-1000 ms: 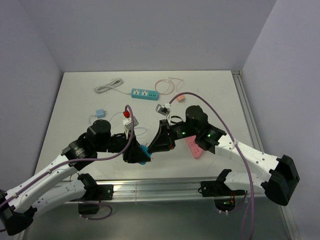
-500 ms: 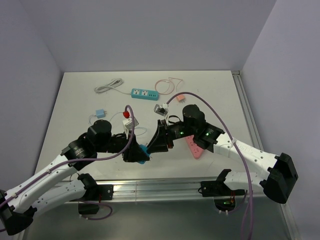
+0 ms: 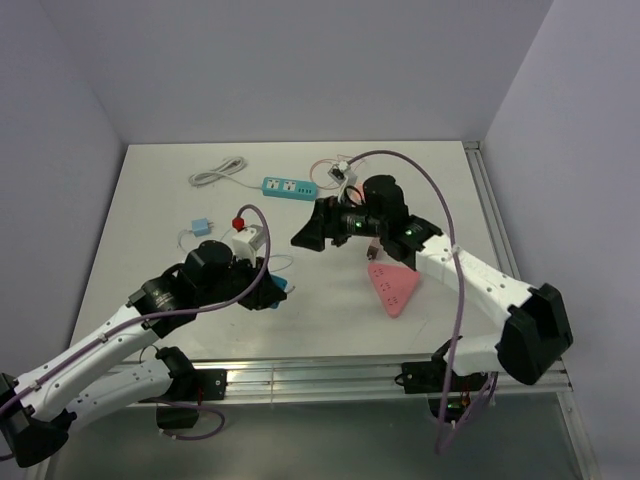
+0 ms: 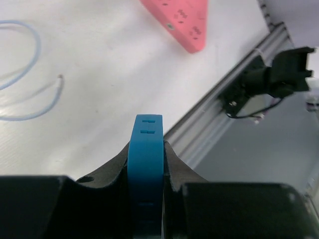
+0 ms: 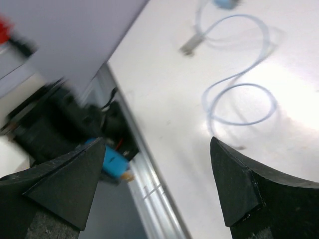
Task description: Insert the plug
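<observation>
— Where's the top view?
— High behind the robot, looking down on the whole counter (image 3: 180,200).
— The wrists?
— Left sits low and close, facing the near rail (image 4: 219,99) past its end effector (image 4: 145,154); it shares the pink strip (image 4: 182,22) with the top view. Right looks across the counter, blurred, toward the left arm (image 5: 55,124); both wrists show the blue piece (image 4: 145,132).

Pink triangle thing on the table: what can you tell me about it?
It is a pink power strip, a flat wedge with rounded corners that looks like smooth plastic. Its top face carries groups of small dark socket slots, seen clearly in the left wrist view. It lies flat on the white table, toward the front right, its narrow end pointing at the metal rail. Nothing seems plugged into it, and nothing rests on it.
</observation>
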Tool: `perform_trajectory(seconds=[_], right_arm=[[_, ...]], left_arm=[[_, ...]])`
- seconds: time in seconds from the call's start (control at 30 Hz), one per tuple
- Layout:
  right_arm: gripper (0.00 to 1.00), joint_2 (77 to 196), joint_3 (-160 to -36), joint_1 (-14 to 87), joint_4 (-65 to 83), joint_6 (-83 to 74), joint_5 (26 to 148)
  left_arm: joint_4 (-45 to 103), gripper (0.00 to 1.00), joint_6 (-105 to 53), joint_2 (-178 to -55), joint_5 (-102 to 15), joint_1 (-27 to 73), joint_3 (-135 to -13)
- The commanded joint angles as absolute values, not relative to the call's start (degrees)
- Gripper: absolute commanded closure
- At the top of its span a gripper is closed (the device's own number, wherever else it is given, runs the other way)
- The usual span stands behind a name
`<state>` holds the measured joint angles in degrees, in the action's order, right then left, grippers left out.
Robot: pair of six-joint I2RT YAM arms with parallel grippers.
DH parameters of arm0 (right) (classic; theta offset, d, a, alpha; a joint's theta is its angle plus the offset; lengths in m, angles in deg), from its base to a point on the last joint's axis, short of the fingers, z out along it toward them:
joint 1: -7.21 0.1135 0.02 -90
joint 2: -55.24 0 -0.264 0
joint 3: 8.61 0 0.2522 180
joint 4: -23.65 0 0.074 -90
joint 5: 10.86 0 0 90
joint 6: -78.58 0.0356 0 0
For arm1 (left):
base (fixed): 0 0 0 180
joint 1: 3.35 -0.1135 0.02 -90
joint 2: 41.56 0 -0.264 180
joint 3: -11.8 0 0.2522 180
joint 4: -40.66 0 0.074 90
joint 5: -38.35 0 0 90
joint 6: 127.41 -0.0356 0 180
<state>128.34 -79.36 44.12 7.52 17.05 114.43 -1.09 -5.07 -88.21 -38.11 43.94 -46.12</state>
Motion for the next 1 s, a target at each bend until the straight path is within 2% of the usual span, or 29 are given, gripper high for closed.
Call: perform_trajectory(seconds=[0.0,0.27,0.5,0.6,0.63,0.73,0.83,0.97], right_arm=[[0.09,135.03,-82.31,41.5,9.7,18.63,109.46],[0.19,158.47,-93.9,34.73,15.95,25.66,106.75],[0.25,173.09,-109.71,34.46,13.5,25.68,95.85],[0.21,180.9,-123.4,35.51,4.59,16.12,95.67],[0.19,183.01,-132.23,35.78,0.88,13.05,94.36],[0.1,192.32,-148.77,36.22,-12.14,1.44,91.36],[0.01,195.07,-156.99,36.22,-17.96,-7.62,91.18],[0.0,195.52,-158.08,35.6,-21.65,-20.61,93.02]], left_arm=[[-2.28,1.0,-5.76,-87.26,-46.88,43.85,-49.15],[-7.03,1.0,-3.22,-84.1,-63.15,43.85,-53.19],[-6.86,1.0,-0.84,-83.39,-73.96,43.76,-54.87],[-3.97,1.0,-1.72,-83.04,-73.19,43.85,-53.82],[-3.52,1.0,-2.07,-83.13,-72.75,43.85,-53.72],[-2.73,1.0,-2.6,-83.48,-70.73,43.76,-53.9],[-2.11,1.0,-2.43,-83.74,-68.98,43.85,-53.46],[-0.97,1.0,-1.37,-83.39,-67.39,43.85,-52.85]])
